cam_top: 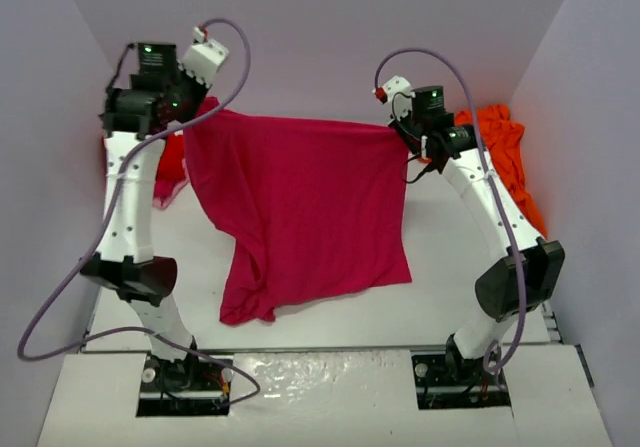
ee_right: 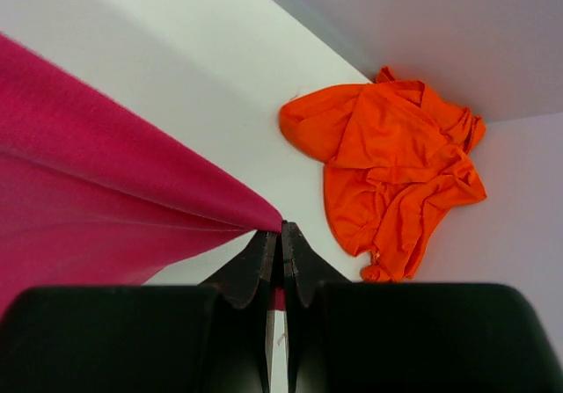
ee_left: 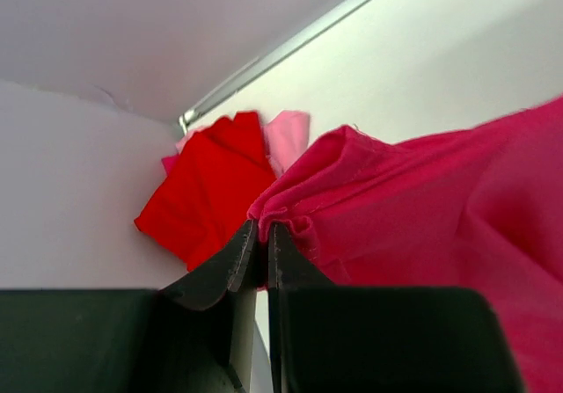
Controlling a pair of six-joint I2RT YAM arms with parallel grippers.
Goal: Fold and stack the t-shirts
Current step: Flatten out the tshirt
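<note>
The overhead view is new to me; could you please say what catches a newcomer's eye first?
The magenta shirt hangs in the middle, stretched between the left end effector and the right end effector, each shut on a top corner. An orange shirt lies crumpled far right, a red shirt far left.

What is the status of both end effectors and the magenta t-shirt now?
Left end effector shut on magenta t-shirt corner; right end effector shut on opposite corner. Shirt hanging spread between them. Red t-shirt, orange t-shirt lie aside, not blocking.
</note>
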